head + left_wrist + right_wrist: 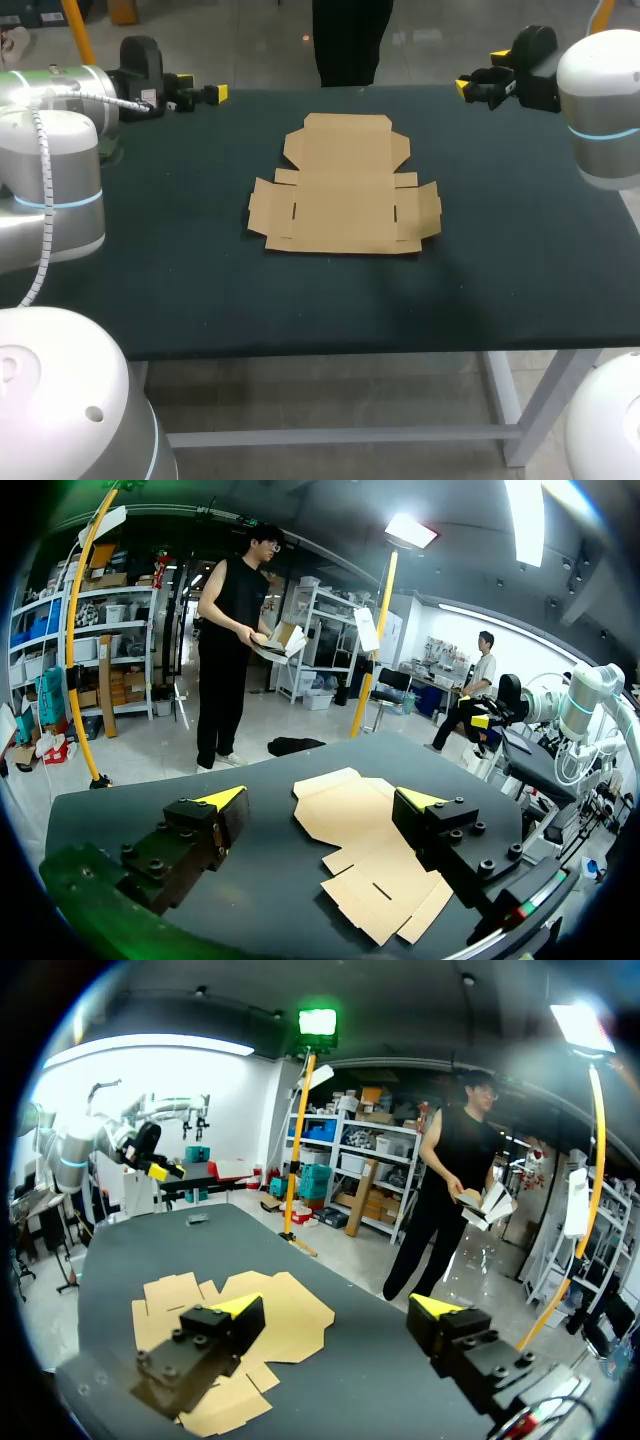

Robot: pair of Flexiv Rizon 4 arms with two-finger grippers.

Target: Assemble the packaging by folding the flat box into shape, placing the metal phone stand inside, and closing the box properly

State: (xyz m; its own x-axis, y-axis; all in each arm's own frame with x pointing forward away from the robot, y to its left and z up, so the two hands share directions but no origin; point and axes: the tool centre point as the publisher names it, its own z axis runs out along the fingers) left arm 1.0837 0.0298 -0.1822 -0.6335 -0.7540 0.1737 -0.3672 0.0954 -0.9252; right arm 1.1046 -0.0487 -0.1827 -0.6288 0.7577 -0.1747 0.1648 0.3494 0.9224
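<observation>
1. Found box (345, 190) lying flat on table (180, 260), about mid-table and a little toward the far edge. Unfolded, with flaps spread out all round.
2. Noted its wider section, with side flaps, on the near side, and a narrower section with angled corners on the far side. Counted two short slits in the wide section.
3. Logged left gripper (200, 97) at the far-left corner of table, pointing in toward the middle. Well apart from box, touching nothing.
4. Checked the same from the left wrist view: left gripper (320, 800) released, with fingers (222, 810) set wide and nothing held between them. Saw box (345, 825) ahead on the dark surface, partly hidden behind one finger.
5. Logged right gripper (480, 72) at the far-right corner of table, pointing in toward the middle. Likewise well apart from box.
6. Checked the same from the right wrist view: right gripper (337, 1305) released, with fingers (440, 1320) set wide and gripping nothing. Saw box (295, 1315) ahead and below, partly covered by one finger.
7. Picked out right arm (585, 695) across table in the left wrist view, and left arm (75, 1145) across table in the right wrist view, both clear of box.
</observation>
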